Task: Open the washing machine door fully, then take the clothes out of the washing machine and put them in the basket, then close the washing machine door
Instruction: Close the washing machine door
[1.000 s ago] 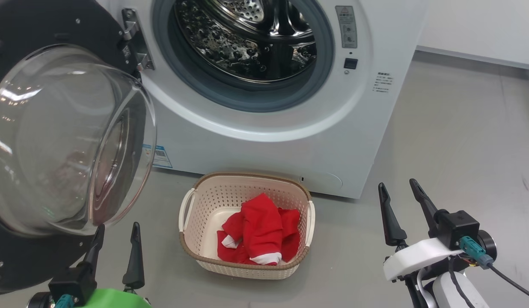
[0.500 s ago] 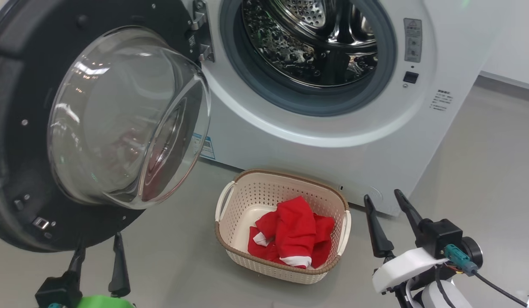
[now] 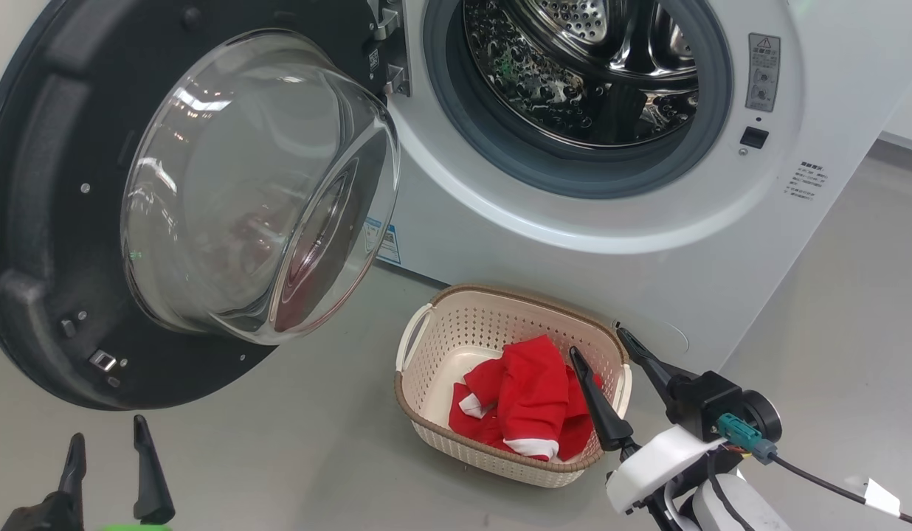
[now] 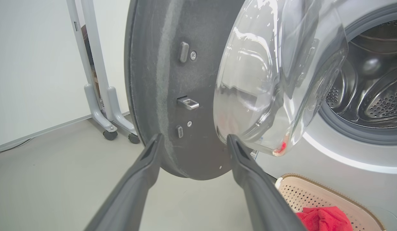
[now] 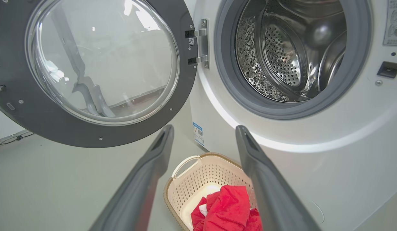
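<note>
**Clothes in the basket, door left to close**

The red clothes [image 3: 533, 391] lie heaped inside the cream basket [image 3: 435, 346], which stands on the floor [image 3: 316, 450] just in front of the washing machine [image 3: 574, 273], below its port. The steel drum [image 3: 574, 88] looks empty as far as its visible part shows; its lower front is hidden behind the grey port ring. So the unloading seems done.

The washing machine door [image 3: 50, 221] stands swung wide out to the left of the washing machine, hanging on its hinge [image 3: 389, 51], with the glass bowl facing outward. The opening step is complete and the closing step is not yet done; by my judgement it is the one thing left.

Both arms are free. The left end effector [image 3: 108, 430] hangs low in front of the washing machine's open door, fingers spread and empty. In the left wrist view the door's lower edge sits between its fingers, apart from them. The right end effector [image 3: 598, 341] is in front of the washing machine, above the basket's right end, fingers also spread with nothing held.

As for writing, a small blue label [image 3: 386, 240] sits on the washing machine's front beside the door; the right wrist view shows a square code on it, with the text too small to read. A grey warning label [image 3: 764, 70] right of the port carries a triangle and pictograms. Lines of small print [image 3: 806, 181] below it are illegible. No brand name can be made out.
</note>
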{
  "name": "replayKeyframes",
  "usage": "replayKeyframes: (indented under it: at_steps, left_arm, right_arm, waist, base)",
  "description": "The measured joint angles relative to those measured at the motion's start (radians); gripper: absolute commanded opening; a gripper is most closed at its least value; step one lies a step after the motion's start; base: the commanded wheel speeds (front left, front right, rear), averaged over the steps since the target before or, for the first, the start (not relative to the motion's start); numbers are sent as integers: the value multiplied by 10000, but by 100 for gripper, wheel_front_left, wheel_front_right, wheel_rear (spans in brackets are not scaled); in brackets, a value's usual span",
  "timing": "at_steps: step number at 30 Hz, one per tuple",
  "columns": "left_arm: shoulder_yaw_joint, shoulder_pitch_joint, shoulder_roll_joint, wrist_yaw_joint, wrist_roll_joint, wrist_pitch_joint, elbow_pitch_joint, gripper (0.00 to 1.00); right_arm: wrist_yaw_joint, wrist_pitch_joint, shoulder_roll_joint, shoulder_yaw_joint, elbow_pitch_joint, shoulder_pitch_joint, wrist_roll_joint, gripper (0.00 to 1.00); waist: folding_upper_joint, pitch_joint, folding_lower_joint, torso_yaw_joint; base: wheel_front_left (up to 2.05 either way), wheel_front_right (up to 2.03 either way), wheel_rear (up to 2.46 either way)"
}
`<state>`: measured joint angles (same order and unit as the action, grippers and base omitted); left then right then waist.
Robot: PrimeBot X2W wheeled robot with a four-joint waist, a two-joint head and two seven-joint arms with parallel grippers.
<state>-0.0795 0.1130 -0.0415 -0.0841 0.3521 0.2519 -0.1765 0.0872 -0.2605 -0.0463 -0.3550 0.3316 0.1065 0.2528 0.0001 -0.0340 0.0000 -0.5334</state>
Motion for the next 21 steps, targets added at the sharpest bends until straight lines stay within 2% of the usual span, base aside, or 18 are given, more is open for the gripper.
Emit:
replayKeyframes:
  at_steps: [11, 20, 21]
  left_arm:
    - [-466, 324, 6, -121, 163, 0, 128, 100]
    - [-491, 387, 6, -165, 456, 0, 222, 100]
    - [-491, 400, 6, -165, 497, 0, 224, 90]
  right_arm:
    - [86, 0, -13, -339, 368, 364, 6, 100]
    - [88, 0, -19, -395, 518, 523, 111, 100]
    - [90, 0, -19, -395, 527, 523, 125, 100]
  waist:
    - [0, 6, 0, -65]
    - [0, 46, 0, -61]
    - [0, 50, 0, -58]
  base:
    - [0, 0, 0]
    - [0, 0, 0]
    - [0, 0, 0]
